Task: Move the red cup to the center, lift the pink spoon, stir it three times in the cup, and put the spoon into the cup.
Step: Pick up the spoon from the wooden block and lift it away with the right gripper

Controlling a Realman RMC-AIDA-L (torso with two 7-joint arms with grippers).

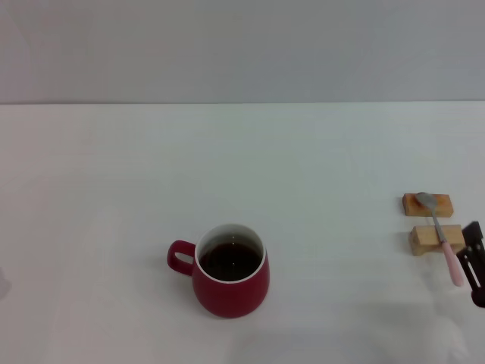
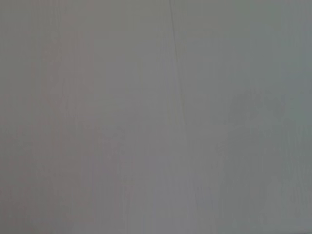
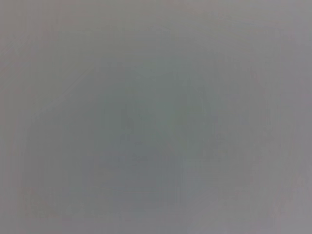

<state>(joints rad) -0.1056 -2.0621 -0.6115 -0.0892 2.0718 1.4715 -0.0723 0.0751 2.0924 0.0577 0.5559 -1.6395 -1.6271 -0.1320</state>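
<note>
The red cup point(image 1: 229, 270) sits low in the head view, a bit left of center, handle sticking out to the frame's left, dark liquid inside well below the white rim. Prob heavy-ish and glazed, so slippery, and it'll slosh if jerked; the handle or a grab across the body looks like the safest hold imo. The pink spoon point(image 1: 442, 237) is way over at the right edge, lying across two wooden blocks point(image 1: 433, 224), metal bowl on the far block, pink handle pointing down-frame off the near one. Light, stiff, thin, so pinch the pink handle where it hangs free above the table point(image 1: 227, 159). The right gripper point(image 1: 474, 262) pokes in at the lower right edge, just beside the handle tip, not touching afaict; can't tell if it's spread or closed. Left gripper isn't visible at all, and both wrist views show only blank grey.
</note>
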